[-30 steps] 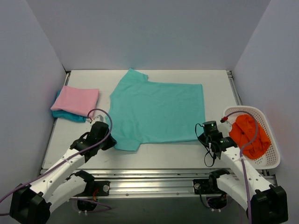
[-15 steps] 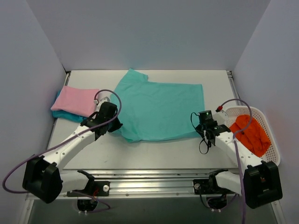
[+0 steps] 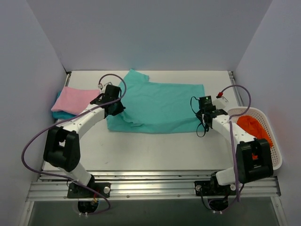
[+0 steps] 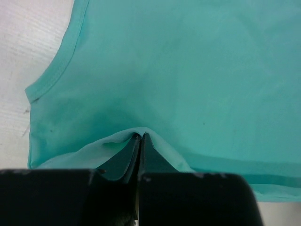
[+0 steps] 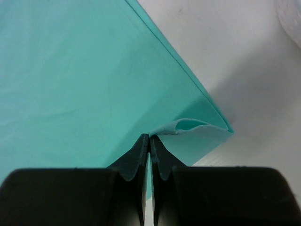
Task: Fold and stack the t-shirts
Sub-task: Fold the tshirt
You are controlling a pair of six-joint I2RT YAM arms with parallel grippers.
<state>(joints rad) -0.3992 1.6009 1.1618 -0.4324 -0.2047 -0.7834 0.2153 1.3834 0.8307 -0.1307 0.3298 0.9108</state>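
The mint-teal t-shirt [image 3: 157,106] lies spread in the middle of the table, its near edge lifted and carried back over itself. My left gripper [image 3: 116,106] is shut on the shirt's near left edge; in the left wrist view [image 4: 140,136] the fabric [image 4: 188,70] peaks over the closed fingertips. My right gripper [image 3: 203,109] is shut on the near right corner, seen folded over in the right wrist view [image 5: 148,137] on the shirt [image 5: 70,70]. A folded pink t-shirt [image 3: 77,100] lies on a darker turquoise one [image 3: 63,116] at the left.
A white mesh basket [image 3: 277,150] at the right edge holds an orange garment [image 3: 254,128]. White walls close in the table on the left, back and right. A metal rail [image 3: 150,186] runs along the near edge.
Both grippers have moved away from the near edge toward the back, carrying the shirt's near edge with them. The shirt's near strip now folds back toward its far half.
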